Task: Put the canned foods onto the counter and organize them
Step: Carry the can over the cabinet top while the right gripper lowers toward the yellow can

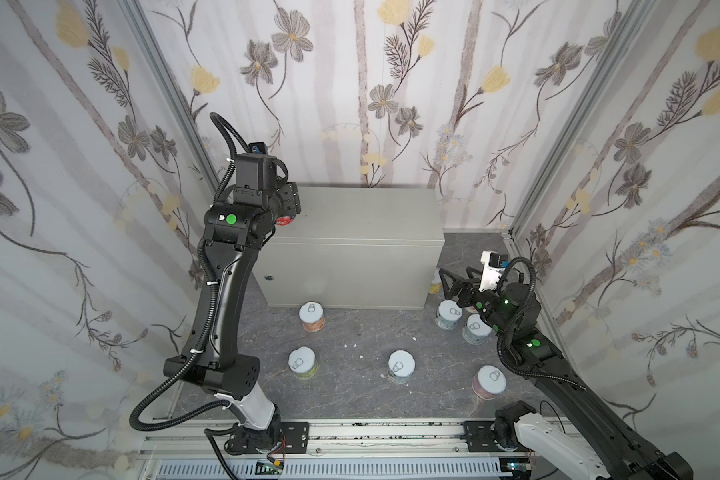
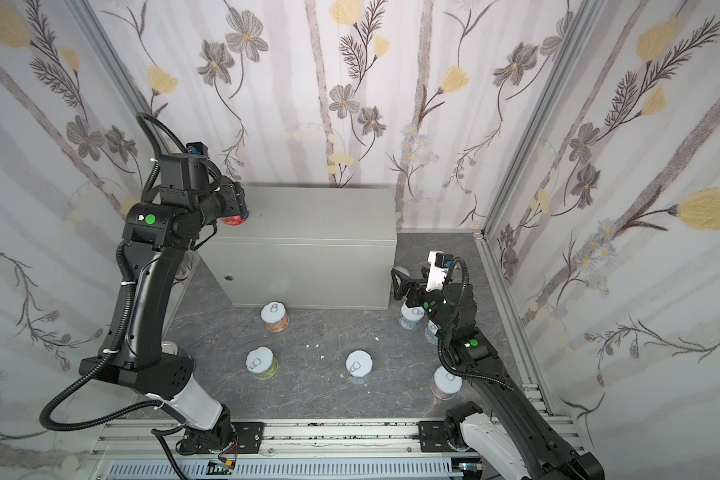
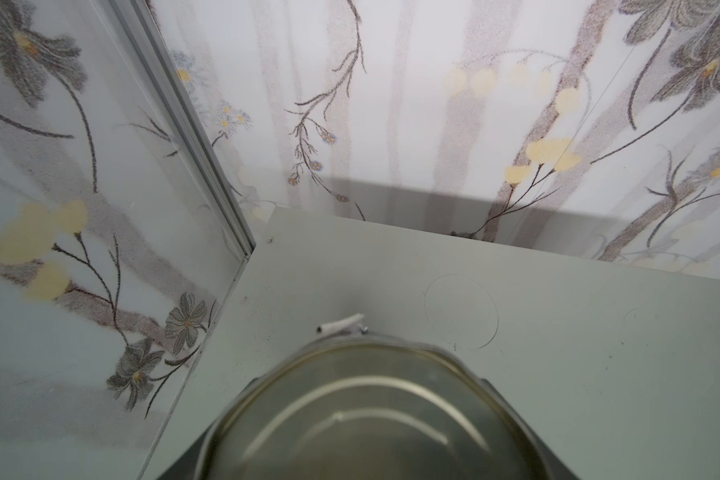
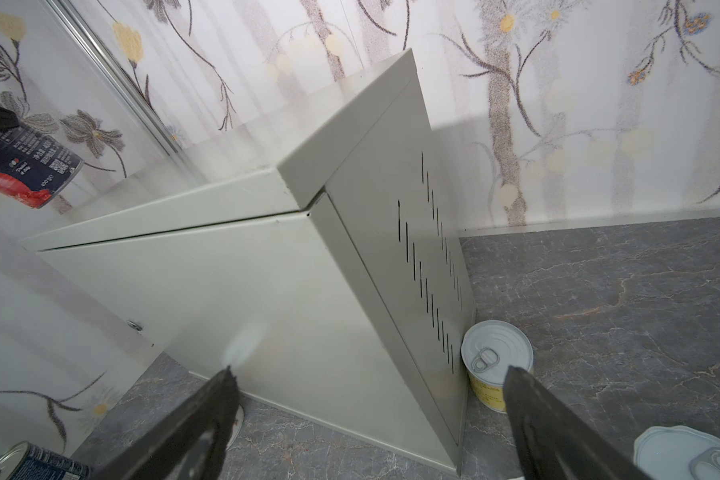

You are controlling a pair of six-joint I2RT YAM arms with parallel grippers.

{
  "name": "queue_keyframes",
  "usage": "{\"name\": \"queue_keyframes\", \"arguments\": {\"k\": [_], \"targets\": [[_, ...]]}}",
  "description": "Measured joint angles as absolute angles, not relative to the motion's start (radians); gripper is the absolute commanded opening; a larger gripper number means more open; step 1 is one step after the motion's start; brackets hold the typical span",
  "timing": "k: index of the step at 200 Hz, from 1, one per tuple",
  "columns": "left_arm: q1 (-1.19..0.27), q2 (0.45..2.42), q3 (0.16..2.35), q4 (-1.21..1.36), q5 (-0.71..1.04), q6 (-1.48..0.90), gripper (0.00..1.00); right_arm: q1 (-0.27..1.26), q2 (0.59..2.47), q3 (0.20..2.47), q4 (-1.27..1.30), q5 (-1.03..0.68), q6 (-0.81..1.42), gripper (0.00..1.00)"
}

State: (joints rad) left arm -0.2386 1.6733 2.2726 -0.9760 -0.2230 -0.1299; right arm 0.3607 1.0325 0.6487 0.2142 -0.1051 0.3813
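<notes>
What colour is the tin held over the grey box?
The tin is dark blue with red, best seen in the right wrist view.

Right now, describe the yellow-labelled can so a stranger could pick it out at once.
Find the big grey metal box against the back wall and go to its right end, the side with vent slots. At that side's foot, on the dark floor, stands a short can with a pale pull-tab lid. It alone sits beside the box's end, not in front, and has a yellow label.
</notes>
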Motion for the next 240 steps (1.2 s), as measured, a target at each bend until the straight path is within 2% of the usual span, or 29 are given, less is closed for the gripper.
{"name": "queue_keyframes", "arguments": {"k": [75, 122, 179, 240], "targets": [[-0.248, 1.74, 2.315, -0.978, -0.178, -0.13, 0.53, 0.374, 1.061, 0.618, 0.231, -0.105, 0.381, 1.0], [-0.248, 1.763, 2.323, -0.972, -0.172, -0.127, 0.6, 0.385, 1.089, 0.625, 0.236, -0.105, 0.381, 1.0], [-0.248, 1.785, 2.339, -0.957, -0.172, -0.123, 0.62, 0.393, 1.106, 0.63, 0.244, -0.105, 0.381, 1.0], [-0.251, 1.808, 2.351, -0.937, -0.176, -0.112, 0.73, 0.398, 1.128, 0.63, 0.264, -0.105, 0.381, 1.0]]}}
